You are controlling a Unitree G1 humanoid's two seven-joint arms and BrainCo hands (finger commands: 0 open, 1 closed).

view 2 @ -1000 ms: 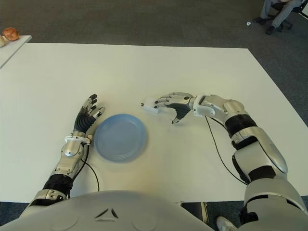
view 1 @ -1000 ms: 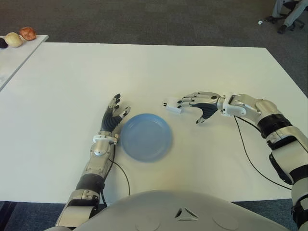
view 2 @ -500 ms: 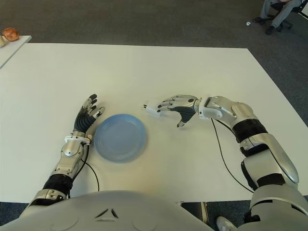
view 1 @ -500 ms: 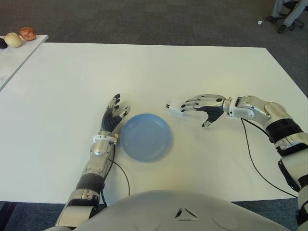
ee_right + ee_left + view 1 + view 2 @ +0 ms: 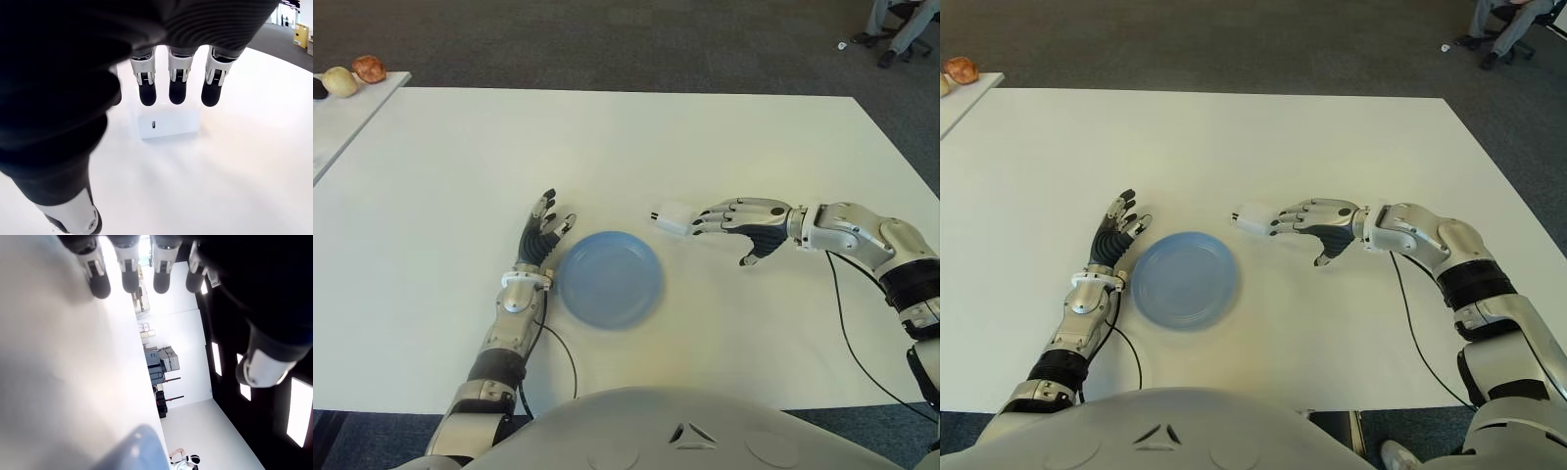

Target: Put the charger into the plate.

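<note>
I've got the charger (image 5: 672,217) sitting on the white table (image 5: 607,137), roughly mid-table, just off the far-right rim of the blue plate (image 5: 610,279), not in it. Charger's a small white block w/ prongs pointing toward the table's left edge. Right hand (image 5: 744,217) is stretched out flat beside it on the right-edge side, fingers straight & spread, thumb hanging down, holding nothing. In the right wrist view the fingertips (image 5: 177,93) hover just short of the charger's port face; can't tell if any tip touches it. Left hand (image 5: 540,238) shows by the plate's left rim, toward the near edge of the table, fingers extended & relaxed, empty; plate rim just beside it. Plate itself has nothing in it. Far-left corner: a second white table (image 5: 342,117) w/ a few roundish food items (image 5: 352,74).
</note>
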